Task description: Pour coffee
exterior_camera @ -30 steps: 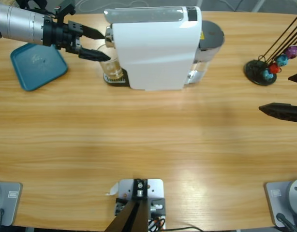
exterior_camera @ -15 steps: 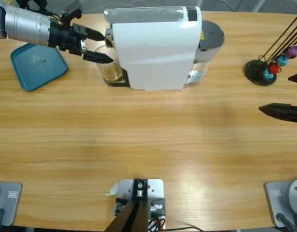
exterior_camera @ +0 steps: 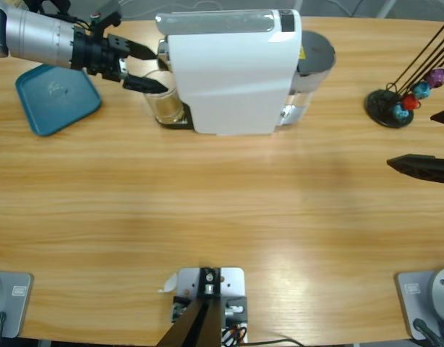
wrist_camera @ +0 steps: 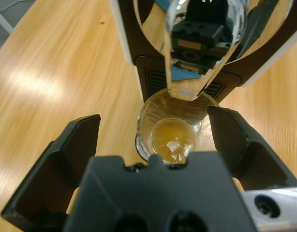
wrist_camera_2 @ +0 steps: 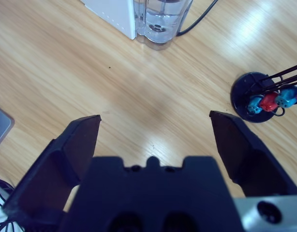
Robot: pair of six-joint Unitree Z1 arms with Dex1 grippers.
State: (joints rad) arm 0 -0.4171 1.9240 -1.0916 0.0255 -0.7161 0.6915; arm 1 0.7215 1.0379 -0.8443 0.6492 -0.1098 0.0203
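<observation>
Leftmost, we see the left gripper [exterior_camera: 151, 67] spread around the glass [wrist_camera: 170, 134] under the machine's spout [wrist_camera: 188, 87], seemingly not yet touching; coffee [wrist_camera: 175, 141] lies shallow inside. Rightmost, the right gripper [wrist_camera_2: 155, 133] hovers spread above bare worktop [exterior_camera: 222, 210].

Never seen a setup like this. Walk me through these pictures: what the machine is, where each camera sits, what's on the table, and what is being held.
These are two robot arms at a wooden table. One picture looks down from above; each of the other two is taken from a camera on an arm's wrist, looking along its two black jaws.

The left gripper is open, its jaws on either side of a clear glass holding a little amber coffee. The glass stands under the spout of a white coffee machine. Nothing is gripped yet.

The right gripper, at the right edge, is open over bare table and holds nothing.

Also on the table: a teal tray and a black stand with coloured capsules.
</observation>
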